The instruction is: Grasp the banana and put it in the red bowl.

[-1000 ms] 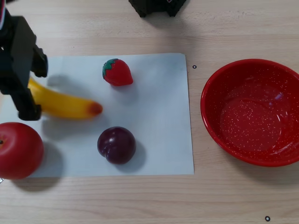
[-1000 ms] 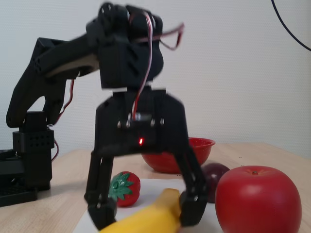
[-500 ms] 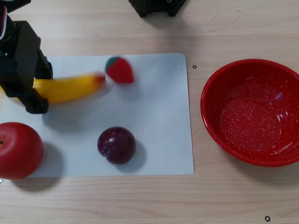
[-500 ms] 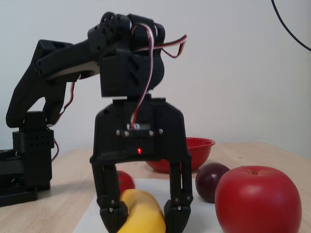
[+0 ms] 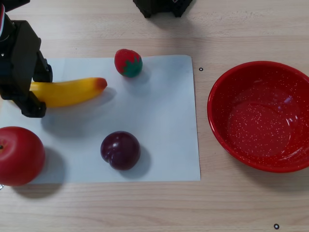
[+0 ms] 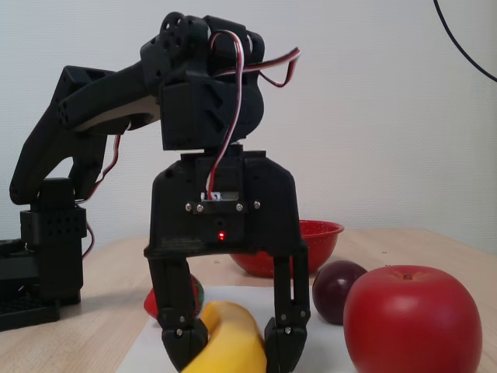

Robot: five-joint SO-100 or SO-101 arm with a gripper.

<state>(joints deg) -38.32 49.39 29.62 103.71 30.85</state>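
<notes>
The yellow banana [image 5: 72,92] lies on the white paper at the left, its orange-red tip pointing right. My gripper [image 5: 36,92] stands over its left end with one finger on each side. In the fixed view the gripper [image 6: 233,346] reaches down and both fingers press against the banana [image 6: 229,338], which rests low at the paper. The green stem end is hidden by the gripper. The red bowl [image 5: 215,96] stands empty on the wooden table at the right, off the paper; in the fixed view it [image 6: 318,233] shows behind the gripper.
A red apple [image 5: 19,154] sits at the paper's lower left, large in the fixed view [image 6: 408,318]. A dark plum [image 5: 120,150] lies in front of the banana, a toy strawberry [image 5: 128,63] behind it. The white paper [image 5: 164,121] covers the left table.
</notes>
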